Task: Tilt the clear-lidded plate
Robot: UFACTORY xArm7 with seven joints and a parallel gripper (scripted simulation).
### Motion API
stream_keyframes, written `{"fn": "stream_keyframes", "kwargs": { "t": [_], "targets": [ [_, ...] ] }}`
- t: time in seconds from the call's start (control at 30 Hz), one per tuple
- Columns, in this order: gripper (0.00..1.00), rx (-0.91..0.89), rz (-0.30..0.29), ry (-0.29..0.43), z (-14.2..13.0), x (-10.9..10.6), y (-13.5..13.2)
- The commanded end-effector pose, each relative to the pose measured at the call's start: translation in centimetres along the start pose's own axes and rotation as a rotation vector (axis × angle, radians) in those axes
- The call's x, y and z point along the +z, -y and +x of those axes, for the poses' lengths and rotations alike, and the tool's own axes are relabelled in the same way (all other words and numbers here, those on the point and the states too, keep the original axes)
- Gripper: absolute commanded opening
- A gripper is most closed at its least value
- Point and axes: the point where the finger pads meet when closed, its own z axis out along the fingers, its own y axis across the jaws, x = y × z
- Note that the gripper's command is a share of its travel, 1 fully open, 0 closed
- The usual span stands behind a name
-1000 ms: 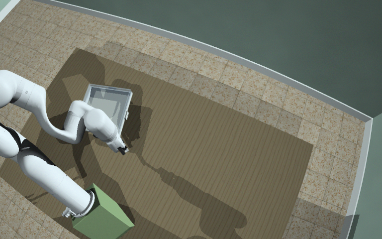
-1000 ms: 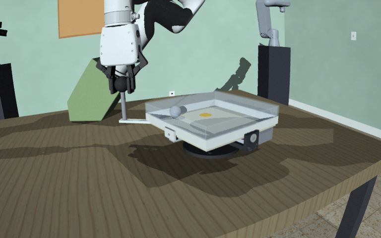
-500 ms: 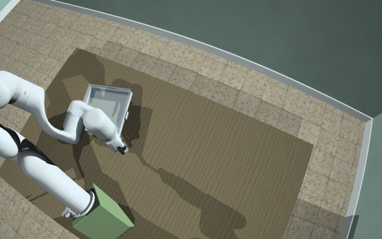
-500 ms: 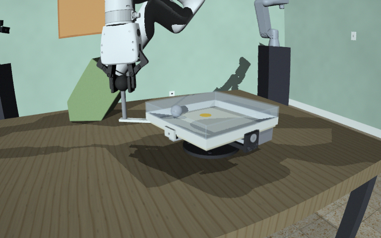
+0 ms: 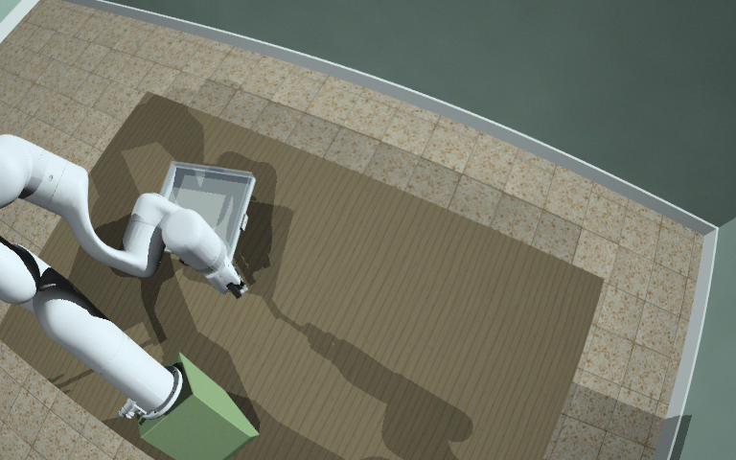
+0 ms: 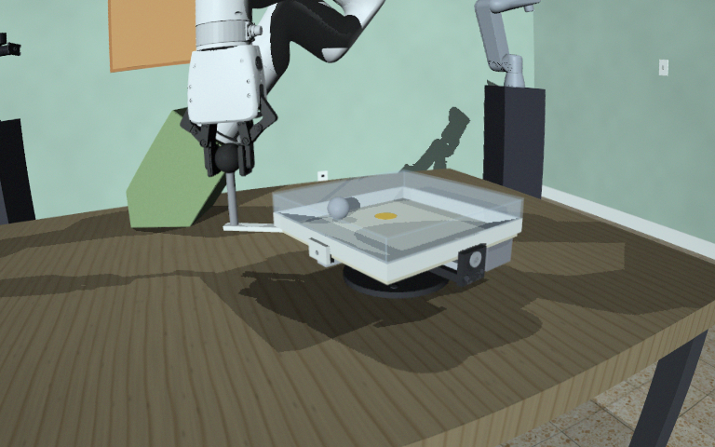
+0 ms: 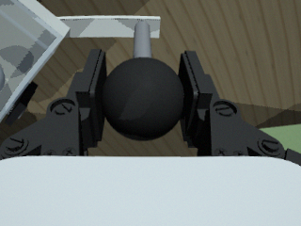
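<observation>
While the exterior view shows most: the plate (image 6: 400, 258) sits on a dark round base (image 6: 392, 287) on the worktop (image 6: 210, 342), under a clear lid (image 6: 448, 202).
Ball: the grey ball (image 6: 338, 208) lies inside the lid near the plate's left corner in the exterior view, apart from the spot (image 6: 385, 215), which is printed nearer the plate's middle.
Plate attitude: in the exterior view its near corner hangs lower than the far side, so it is tilted.
Jaws: the gripper (image 6: 228, 157) points down, its jaws clamped on the black knob (image 6: 227, 156); the wrist view shows the knob (image 7: 143, 100) filling the gap, a pad touching it on each side.
Handle: a grey stem (image 6: 231, 197) drops from the knob to a pale flat bar (image 6: 250, 227) that meets the plate's left edge.
Wrist view only: stem (image 7: 143, 40) and bar (image 7: 109, 26) seen from above, and one corner of the lid (image 7: 25, 56) at left.
Top view only: the plate (image 5: 209, 203) lies towards the worktop's far left corner, partly covered by the arm (image 5: 178, 233); ball and spot cannot be made out there.
Green block: the arm's base (image 5: 203, 420) stands on it, at the worktop's near edge in the top view.
Second arm: a grey one (image 6: 498, 47) on a dark pedestal (image 6: 514, 140) appears in the exterior view alone.
</observation>
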Motion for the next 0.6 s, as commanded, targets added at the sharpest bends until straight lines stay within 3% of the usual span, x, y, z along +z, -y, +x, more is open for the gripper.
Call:
{"fn": "stream_keyframes", "kwargs": {
  "t": [0.0, 0.57],
  "targets": [
    [0.0, 0.0, 0.001, -0.007, 0.26, -0.16, 0.02],
    [0.0, 0.0, 0.001, -0.007, 0.12, -0.43, 0.14]
  ]
}}
